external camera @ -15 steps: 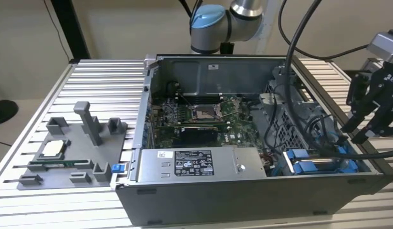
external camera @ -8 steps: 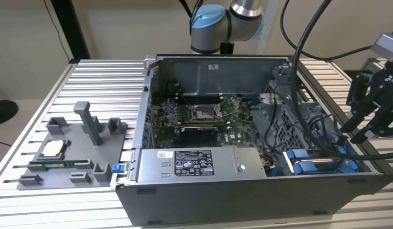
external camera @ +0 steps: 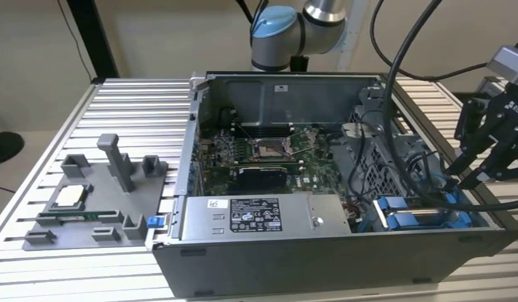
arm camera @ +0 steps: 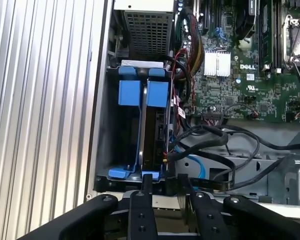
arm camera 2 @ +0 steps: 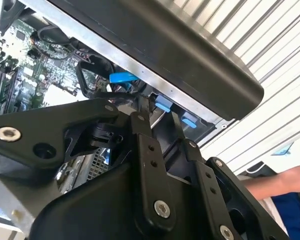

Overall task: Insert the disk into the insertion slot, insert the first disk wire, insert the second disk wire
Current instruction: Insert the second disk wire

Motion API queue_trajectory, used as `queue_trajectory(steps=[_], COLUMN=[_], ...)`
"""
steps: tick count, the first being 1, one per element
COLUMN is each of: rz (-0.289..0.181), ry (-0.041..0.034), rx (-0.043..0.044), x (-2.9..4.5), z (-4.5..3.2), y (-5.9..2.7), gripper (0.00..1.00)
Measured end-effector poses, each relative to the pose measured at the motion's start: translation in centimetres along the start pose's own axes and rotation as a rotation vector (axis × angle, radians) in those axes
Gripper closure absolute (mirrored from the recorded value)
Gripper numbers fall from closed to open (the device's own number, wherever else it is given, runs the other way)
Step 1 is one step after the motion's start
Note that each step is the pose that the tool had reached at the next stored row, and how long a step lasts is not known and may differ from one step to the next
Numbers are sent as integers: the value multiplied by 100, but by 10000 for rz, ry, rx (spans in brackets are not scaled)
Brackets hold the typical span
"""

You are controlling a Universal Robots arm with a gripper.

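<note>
The disk (arm camera: 151,131) stands on edge inside the insertion slot (arm camera: 106,131), its blue carrier frame (arm camera: 141,92) (external camera: 410,218) around it, at the front corner of the open computer case on the exterior view's right. My gripper (arm camera: 165,181) (external camera: 470,179) (arm camera 2: 159,112) hovers just over the case wall above the carrier's blue tab (arm camera: 150,175), open, with nothing gripped between its black fingers (arm camera: 147,184). A light blue data wire (arm camera: 195,162) and black wires (arm camera: 210,137) loop beside the disk. Whether either is plugged into the disk I cannot tell.
The grey labelled power-supply box (external camera: 251,217) fills the case front, with the motherboard (external camera: 268,151) behind it. A perforated cage (arm camera: 150,30) sits beyond the bay. A grey parts fixture (external camera: 91,201) lies on the slatted table (external camera: 125,107). A person's arm (arm camera 2: 275,186) is nearby.
</note>
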State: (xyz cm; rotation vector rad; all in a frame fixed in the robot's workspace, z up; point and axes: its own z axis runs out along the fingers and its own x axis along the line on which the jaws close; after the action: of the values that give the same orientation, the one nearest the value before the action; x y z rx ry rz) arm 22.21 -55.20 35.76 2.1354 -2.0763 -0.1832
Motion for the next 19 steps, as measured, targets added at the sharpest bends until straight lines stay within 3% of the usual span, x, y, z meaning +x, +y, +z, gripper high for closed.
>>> queue_trajectory(steps=[8,19], rz=[157,159], ry=[-175,-181], rx=[-24,-25], x=[-1,18], z=[26,22], y=[-11,-35], gripper=[0,0])
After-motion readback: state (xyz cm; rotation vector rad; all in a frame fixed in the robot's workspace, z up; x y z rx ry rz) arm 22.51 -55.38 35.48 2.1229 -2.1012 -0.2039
